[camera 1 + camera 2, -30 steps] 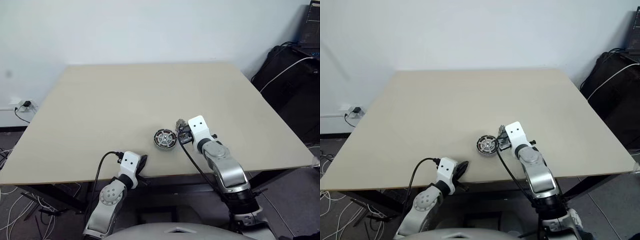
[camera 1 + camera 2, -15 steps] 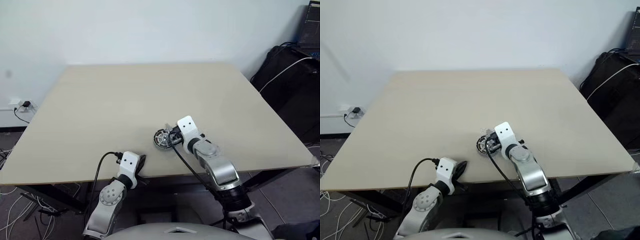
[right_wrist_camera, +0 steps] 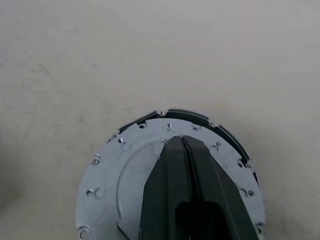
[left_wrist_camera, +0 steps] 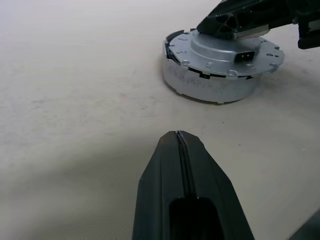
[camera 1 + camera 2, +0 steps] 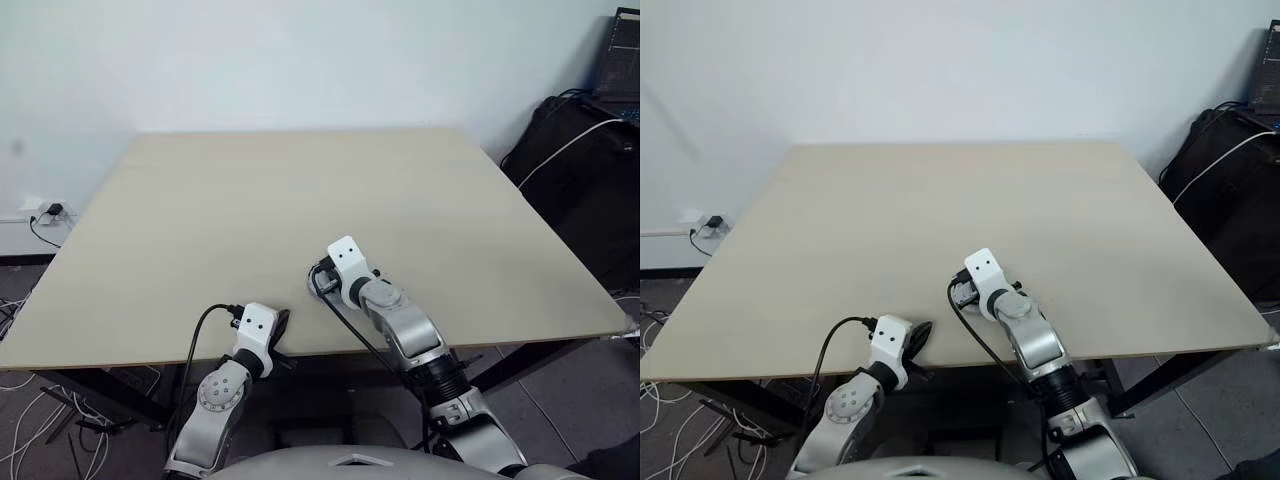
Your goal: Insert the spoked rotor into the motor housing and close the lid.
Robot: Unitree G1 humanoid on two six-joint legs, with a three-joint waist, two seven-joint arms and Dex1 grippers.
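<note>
Motor housing point(image 4: 216, 64) sits on surface point(image 5: 250, 190) near front edge, around 6 o'clock, silver lid point(image 3: 150, 175) already on top. Right claw point(image 3: 182, 141) shut, empty, tips resting on lid, likely pressing it home. Right arm angles down-left over part. Left claw point(image 4: 178, 137) shut, empty, parked low, aimed at housing.

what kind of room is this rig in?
Likely an office or lab corner: a plain wooden table against a bare white wall, a wall socket with a plug and loose cables on the floor, black bags to the side.
</note>
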